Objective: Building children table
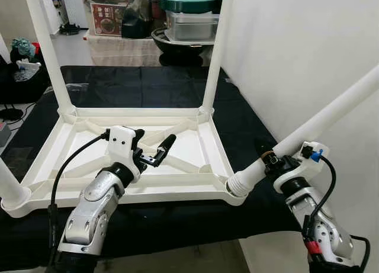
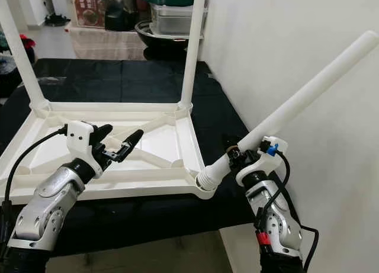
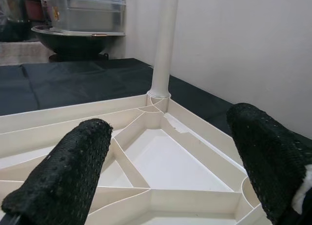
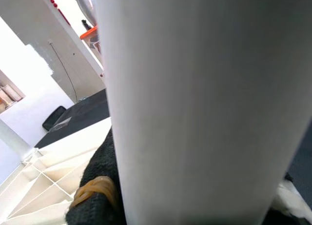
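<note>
On the black cloth [image 1: 177,86] lies the upturned white tabletop [image 1: 41,160], with 3 legs standing in its corners at 10 [image 1: 44,48], 1 [image 1: 216,54] and 7 o'clock [image 1: 9,187]. At 5 o'clock the right gripper [image 1: 271,160] is clamped round the 4th leg [image 1: 320,122], its ridged end at the corner socket [image 1: 237,193] but tilted, so seating it appears to be what remains. The left gripper [image 1: 155,150] hovers over the ribbed frame, fingers [image 3: 68,176] spread and empty.

Head stereo pair downward over upturned tabletop [image 1: 118,193]; wrist cameras close-up.
</note>
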{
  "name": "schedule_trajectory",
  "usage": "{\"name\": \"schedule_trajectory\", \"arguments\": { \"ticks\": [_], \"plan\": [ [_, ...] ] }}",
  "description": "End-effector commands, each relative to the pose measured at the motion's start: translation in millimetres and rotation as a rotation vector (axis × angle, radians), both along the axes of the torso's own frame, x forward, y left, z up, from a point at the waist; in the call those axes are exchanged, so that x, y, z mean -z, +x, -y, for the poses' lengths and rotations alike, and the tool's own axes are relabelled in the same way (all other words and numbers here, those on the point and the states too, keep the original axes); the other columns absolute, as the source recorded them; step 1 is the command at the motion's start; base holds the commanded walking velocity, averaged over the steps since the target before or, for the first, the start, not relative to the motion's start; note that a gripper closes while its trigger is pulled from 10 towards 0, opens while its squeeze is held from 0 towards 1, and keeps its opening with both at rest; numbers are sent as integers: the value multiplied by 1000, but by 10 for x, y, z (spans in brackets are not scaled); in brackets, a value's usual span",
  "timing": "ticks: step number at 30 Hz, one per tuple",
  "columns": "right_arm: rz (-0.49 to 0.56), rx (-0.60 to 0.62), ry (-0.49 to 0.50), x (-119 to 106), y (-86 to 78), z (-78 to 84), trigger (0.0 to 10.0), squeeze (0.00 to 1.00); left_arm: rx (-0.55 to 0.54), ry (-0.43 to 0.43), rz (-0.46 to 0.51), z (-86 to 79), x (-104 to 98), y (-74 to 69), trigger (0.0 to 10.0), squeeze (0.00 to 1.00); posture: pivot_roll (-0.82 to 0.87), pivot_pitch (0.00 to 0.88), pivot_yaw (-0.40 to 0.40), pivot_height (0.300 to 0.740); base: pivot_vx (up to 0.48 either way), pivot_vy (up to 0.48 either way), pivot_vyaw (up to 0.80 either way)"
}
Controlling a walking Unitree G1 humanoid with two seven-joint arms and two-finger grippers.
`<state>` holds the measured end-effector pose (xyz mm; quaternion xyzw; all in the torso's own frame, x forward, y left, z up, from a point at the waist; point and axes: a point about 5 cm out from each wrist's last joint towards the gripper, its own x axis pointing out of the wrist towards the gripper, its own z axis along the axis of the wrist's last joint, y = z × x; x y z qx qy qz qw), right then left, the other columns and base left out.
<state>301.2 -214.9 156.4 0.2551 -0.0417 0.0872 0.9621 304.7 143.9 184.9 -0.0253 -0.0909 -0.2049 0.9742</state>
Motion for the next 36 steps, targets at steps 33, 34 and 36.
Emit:
{"name": "schedule_trajectory", "arguments": {
  "ticks": [33, 34, 36],
  "plan": [
    [-26, -380, -508, 352, -233, -409, 10000, 0, 22, 7, -19, 3, 39, -23, 10000, 0, 86, 0, -96, 740, 0, 0, 0],
    [-26, -380, -508, 352, -233, -409, 10000, 0, 22, 7, -19, 3, 39, -23, 10000, 0, 86, 0, -96, 740, 0, 0, 0],
    [-5, -415, -494, 322, -255, -446, 10000, 0, 24, 6, -22, 3, 45, -28, 10000, 0, 88, 0, -98, 740, 0, 0, 0]
  ]
}}
